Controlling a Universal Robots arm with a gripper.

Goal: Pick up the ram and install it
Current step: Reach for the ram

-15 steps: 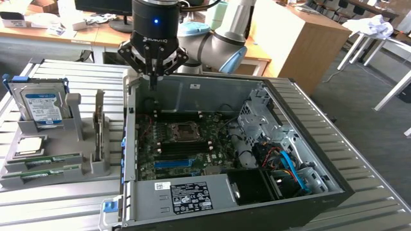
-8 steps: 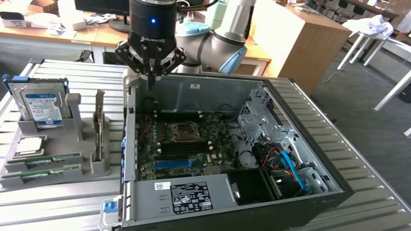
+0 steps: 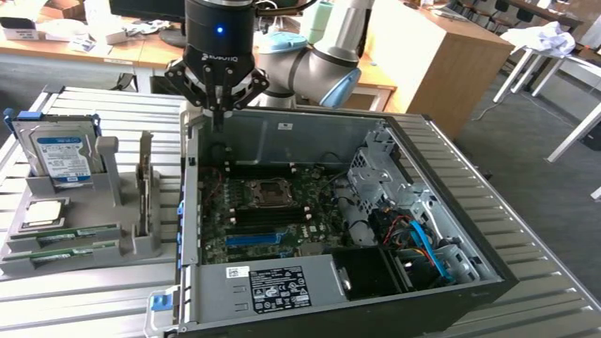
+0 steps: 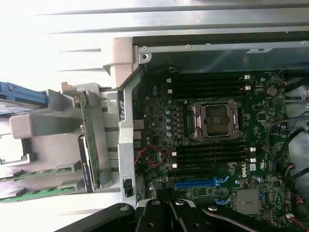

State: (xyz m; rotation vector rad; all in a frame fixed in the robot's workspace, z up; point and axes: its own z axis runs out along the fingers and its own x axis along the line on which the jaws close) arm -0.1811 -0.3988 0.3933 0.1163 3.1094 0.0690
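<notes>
The ram is a long thin green board standing on edge in a grey holder at the exterior view's left; the wrist view shows it as a green strip. The ram is one of two such boards standing in the holder's front slots. My gripper hangs shut and empty above the back left corner of the open computer case, apart from the ram and higher than it. Its black fingers meet over the motherboard's edge. Black memory slots flank the processor socket.
The holder also carries a silver hard drive with a blue-white label and a small square processor chip. Inside the case are a drive cage, cables and a power supply. Everything stands on a ribbed metal table.
</notes>
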